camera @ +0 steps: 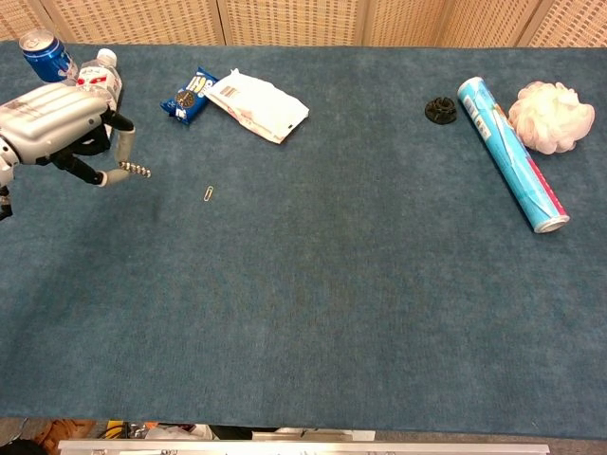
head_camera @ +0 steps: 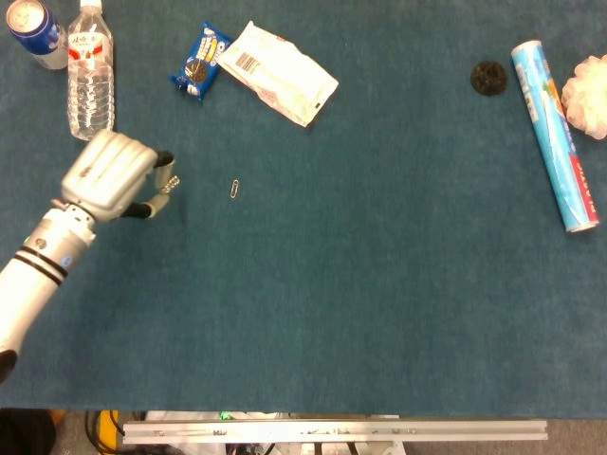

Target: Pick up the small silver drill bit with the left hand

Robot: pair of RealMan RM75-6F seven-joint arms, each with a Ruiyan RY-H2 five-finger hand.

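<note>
Left hand: the left hand [head_camera: 109, 175] hangs over the left part of the blue table [head_camera: 379, 284], fingers curled round the small silver drill bit [camera: 137, 171], pinching it near its shank end.
Drill bit: in the chest view its fluted tip pokes out to the right of the fingertips [camera: 112, 176]; it appears lifted clear of the cloth, though neither view gives a clean gap to confirm it.
Right hand: not seen in either view.
Step in hand: by my reading the grasp is made and the lift is under way or nearly done.
Doing it well: keep the pinch firm and even, since the bit is thin and smooth and could roll or tip out; raise straight, without wrist twist, and stay away from the water bottle [head_camera: 90, 76] just behind the hand.
Nearby: a paperclip [head_camera: 234, 189] lies on the cloth a little to the right of the hand.
Containers: the water bottle lies on its side, capped, looking clear inside; a blue can [head_camera: 36, 28] stands beside it, contents hidden.
Further out: a blue biscuit packet [head_camera: 201, 63] touches a white pouch [head_camera: 280, 74], both seemingly sealed.
</note>
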